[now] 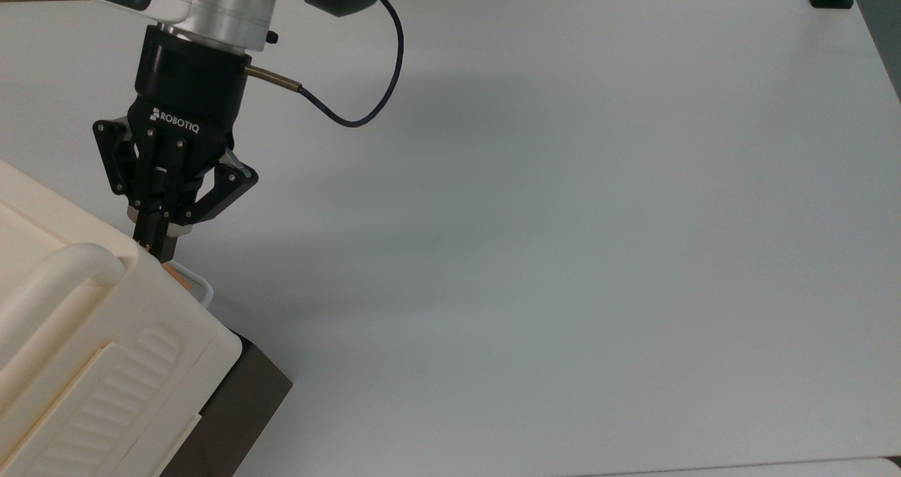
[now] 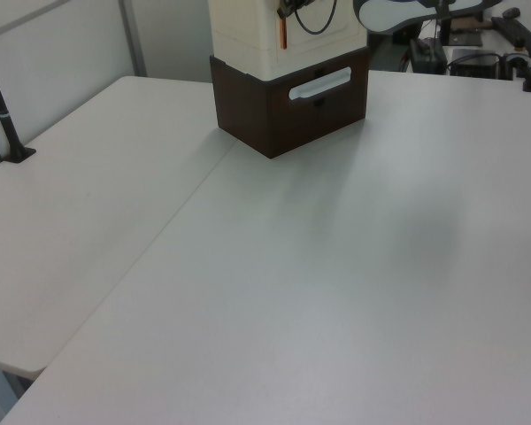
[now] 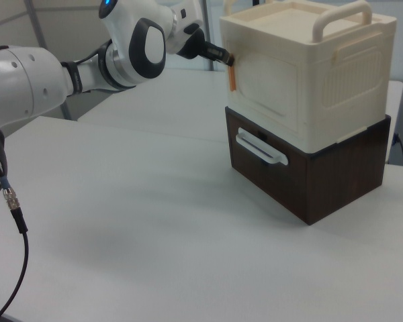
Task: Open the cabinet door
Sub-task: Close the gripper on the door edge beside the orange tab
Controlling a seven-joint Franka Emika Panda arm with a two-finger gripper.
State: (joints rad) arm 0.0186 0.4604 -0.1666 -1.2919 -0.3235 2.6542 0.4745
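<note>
Cabinet door (image 3: 272, 84): smooth cream plastic panel

Left view: cabinet (image 2: 288, 53) at far edge of surface (image 2: 283, 292).
Cream upper body on dark brown base (image 2: 283, 115); a white bar handle (image 2: 319, 84) runs across the base's front face. Thin orange strip (image 2: 282, 35) stands vertical on the cream front near the top of the frame. A seam crosses the surface diagonally. Black post (image 2: 2, 115) stands at the left view's left edge.
</note>
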